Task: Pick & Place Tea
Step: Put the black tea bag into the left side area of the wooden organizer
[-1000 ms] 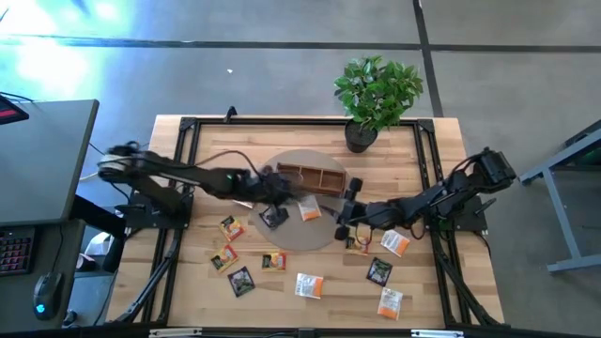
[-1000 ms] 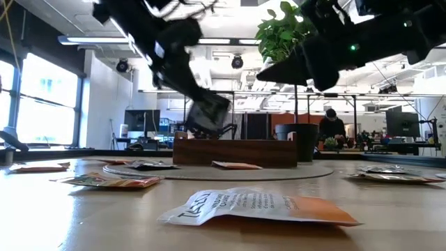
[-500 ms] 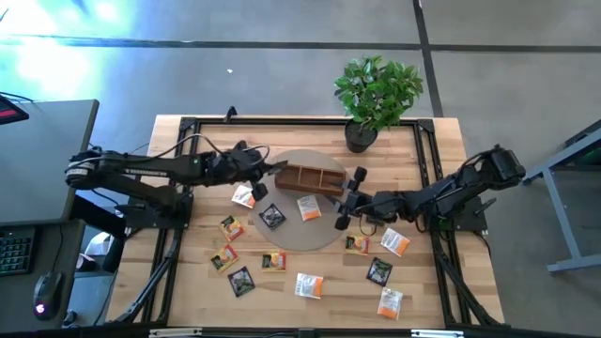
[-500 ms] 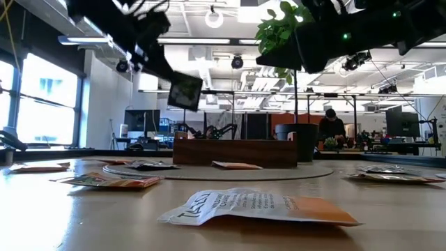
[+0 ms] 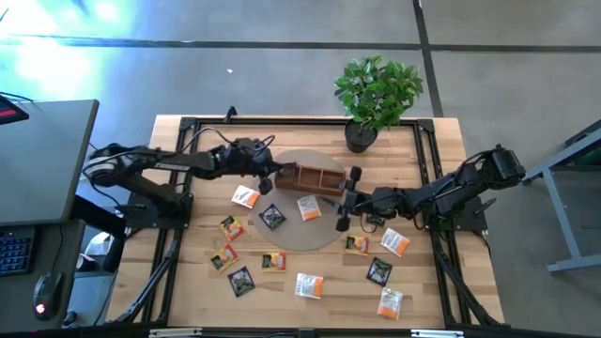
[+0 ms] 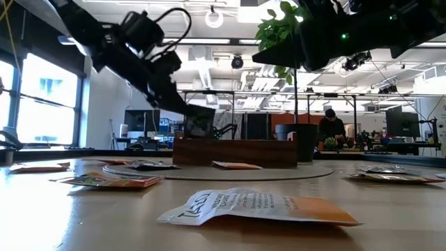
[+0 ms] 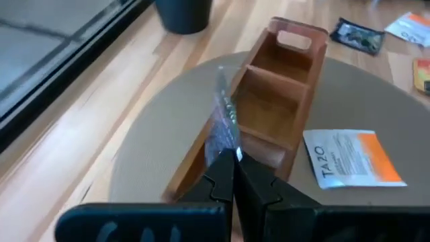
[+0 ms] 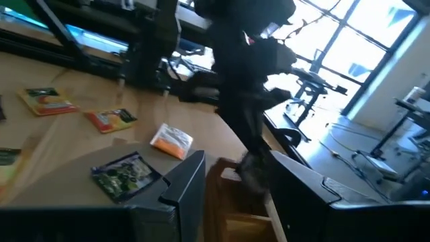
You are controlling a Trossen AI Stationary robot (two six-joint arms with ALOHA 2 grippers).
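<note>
My left gripper (image 5: pixel 270 173) (image 7: pixel 235 158) is shut on a dark tea sachet (image 6: pixel 198 124) and hovers over the left end of the brown wooden tray (image 5: pixel 313 177). Whether the sachet touches the tray, I cannot tell. My right gripper (image 5: pixel 349 194) (image 8: pixel 235 195) is open, well above the table by the tray's right end (image 8: pixel 232 205), touching nothing. Several more sachets lie flat: a black one and a white-and-orange one (image 5: pixel 244 196) on the round mat, and another white-and-orange one (image 5: pixel 309 208) on the table left of it. Others are scattered toward the near edge. My left gripper pinches the dark sachet between its two fingers at one edge (image 7: pixel 227 142), coming down at a slant from the table's left. The sachet is seen edge-on (image 7: pixel 222 111). It stands beyond the fingertips, over the long outer wall (image 7: pixel 195 151) of the tray's left compartment.
A potted plant (image 5: pixel 376 94) stands at the far edge, right of the tray. Loose sachets (image 5: pixel 309 284) (image 5: pixel 379 270) (image 5: pixel 390 301) (image 5: pixel 241 280) cover the near half of the table. Black frame rails (image 5: pixel 178 178) run along both sides. Beyond the table is an office room.
My left gripper, holding the dark sachet throughout, rose from above the mat toward the far-left. It then came down and right, to the tray's left end. The sachet went up with it and now sits at the tray wall's height. My right gripper shifted slightly toward the tray.
</note>
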